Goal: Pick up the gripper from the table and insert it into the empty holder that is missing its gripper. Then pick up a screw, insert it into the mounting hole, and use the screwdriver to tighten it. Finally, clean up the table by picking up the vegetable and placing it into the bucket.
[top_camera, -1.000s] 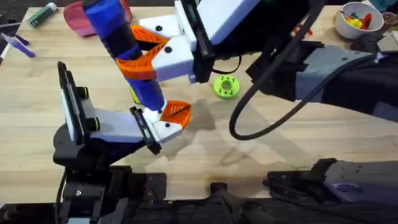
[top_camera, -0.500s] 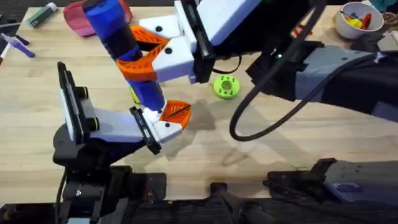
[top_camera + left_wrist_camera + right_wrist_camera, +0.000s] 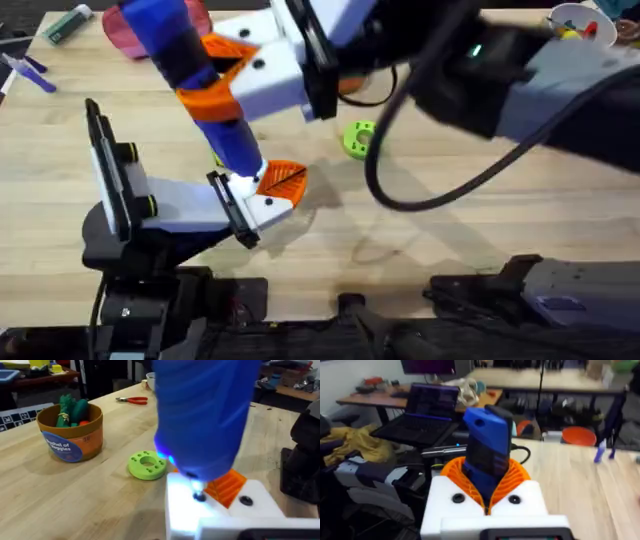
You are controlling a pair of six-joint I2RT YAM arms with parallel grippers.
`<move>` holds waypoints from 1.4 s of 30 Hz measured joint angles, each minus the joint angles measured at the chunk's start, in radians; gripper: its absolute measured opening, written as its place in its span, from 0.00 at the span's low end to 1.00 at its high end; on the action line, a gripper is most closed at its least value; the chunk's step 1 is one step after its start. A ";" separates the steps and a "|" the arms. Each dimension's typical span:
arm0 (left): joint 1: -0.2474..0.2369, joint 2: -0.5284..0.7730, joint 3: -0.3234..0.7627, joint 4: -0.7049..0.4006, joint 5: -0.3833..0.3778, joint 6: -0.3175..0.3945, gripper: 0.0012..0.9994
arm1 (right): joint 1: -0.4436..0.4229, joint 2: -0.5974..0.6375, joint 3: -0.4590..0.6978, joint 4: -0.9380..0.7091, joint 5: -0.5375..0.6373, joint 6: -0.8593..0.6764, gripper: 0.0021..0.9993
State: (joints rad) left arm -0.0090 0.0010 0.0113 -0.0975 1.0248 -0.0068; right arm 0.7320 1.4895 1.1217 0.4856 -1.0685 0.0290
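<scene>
The blue screwdriver (image 3: 190,70) leans over the table, and my right gripper (image 3: 208,97) is shut on it with its orange pads (image 3: 512,480). Its bit rests on the dark screw (image 3: 199,496) in the white holder (image 3: 180,510) of my left gripper (image 3: 280,185), where an orange tip (image 3: 227,485) sits. The left gripper's two white mounts stand together with nothing between them. Behind the screwdriver shows a yellow-green sliver of the vegetable (image 3: 217,159). The orange-brown bucket (image 3: 70,432) stands farther off with toy vegetables in it.
A lime-green disc (image 3: 358,138) lies mid-table, close to the holder. Red pliers (image 3: 132,400) and a white bowl (image 3: 575,20) are at the far right. A pink container (image 3: 125,30), a green marker (image 3: 65,22) and a purple pen (image 3: 30,70) lie at the far left.
My right arm has shifted left and back, leaning the screwdriver's top further left. The bit stays on the holder. The left gripper has hardly moved.
</scene>
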 joint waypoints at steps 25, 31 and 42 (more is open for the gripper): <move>0.000 0.001 0.000 -0.003 -0.005 -0.001 0.01 | -0.122 -0.072 0.329 -0.616 0.138 -0.214 0.02; 0.000 0.000 0.000 -0.003 -0.005 -0.001 0.01 | -0.150 -0.072 0.419 -1.025 0.431 -0.400 0.02; 0.000 0.001 0.000 -0.003 -0.005 -0.001 0.01 | -0.155 -0.058 0.448 -1.477 0.968 -0.812 0.02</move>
State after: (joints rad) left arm -0.0086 0.0015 0.0113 -0.1009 1.0195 -0.0074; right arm 0.5766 1.4316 1.5696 -0.9914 -0.1010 -0.7827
